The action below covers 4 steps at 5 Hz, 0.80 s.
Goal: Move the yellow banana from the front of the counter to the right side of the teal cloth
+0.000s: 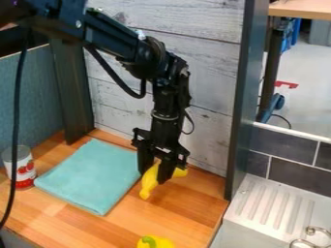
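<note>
One black gripper (154,177) hangs over the right part of the wooden table (184,213), toward its back edge, with one long yellow object (149,182) at its tips. This object lies slantwise, one end pointing to the table's front and the other showing to the right, behind the gripper; whether the gripper is closed on it, I cannot tell. To the left of this object lies one turquoise cloth (97,172), folded into a flat four-cornered shape across the middle and back of the table. One can (24,172) stands upright at the table's left edge, just beside the cloth's left corner; its label is white and red, with red round shapes on it. One yellow pepper-like thing (161,243) with one green stem is nearer the table's front, well apart from the cloth. That makes two yellow things, one cloth and one can. Along the table's back edge runs one wall of pale grey planks (210,126), with two dark posts, one at each end of it. One blue-grey panel (36,97) rises at the left edge. Beyond the table's right edge is one pale ribbed drainboard (268,208), with looped metal (312,240) at its near end and dark tiles (300,177) behind it.
</note>
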{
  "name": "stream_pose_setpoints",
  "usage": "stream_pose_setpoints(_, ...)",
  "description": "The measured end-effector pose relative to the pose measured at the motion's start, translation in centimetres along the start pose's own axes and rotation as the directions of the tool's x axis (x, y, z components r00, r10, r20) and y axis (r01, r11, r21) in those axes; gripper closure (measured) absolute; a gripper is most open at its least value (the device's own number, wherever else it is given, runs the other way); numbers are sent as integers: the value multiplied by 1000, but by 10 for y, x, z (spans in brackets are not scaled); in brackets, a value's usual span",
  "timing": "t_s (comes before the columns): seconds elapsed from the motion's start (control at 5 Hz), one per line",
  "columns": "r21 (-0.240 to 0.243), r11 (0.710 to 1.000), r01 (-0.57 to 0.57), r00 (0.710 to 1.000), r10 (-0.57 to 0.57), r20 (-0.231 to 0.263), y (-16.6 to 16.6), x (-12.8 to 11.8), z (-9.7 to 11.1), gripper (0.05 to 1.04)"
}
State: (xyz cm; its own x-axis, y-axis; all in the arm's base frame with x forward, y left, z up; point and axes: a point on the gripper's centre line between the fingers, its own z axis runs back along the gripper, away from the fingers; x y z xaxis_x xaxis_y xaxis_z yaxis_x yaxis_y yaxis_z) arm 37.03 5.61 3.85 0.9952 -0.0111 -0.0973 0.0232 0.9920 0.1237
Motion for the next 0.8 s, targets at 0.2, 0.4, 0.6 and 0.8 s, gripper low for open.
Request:
stream_pose_setpoints(0.2, -7, 999, 32, 999, -33, -41, -3, -5, -19, 501)
stream_pose_setpoints(0.4, -63, 997, 35, 999, -35, -10, -8, -4, -24, 501)
stream_pose_setpoints(0.6, -90, 995, 34, 999, -34, -1, -10, -6, -25, 501)
stream_pose_setpoints(0.8, -98, 995, 24, 1000, -24, 1, -12, -10, -23, 446)
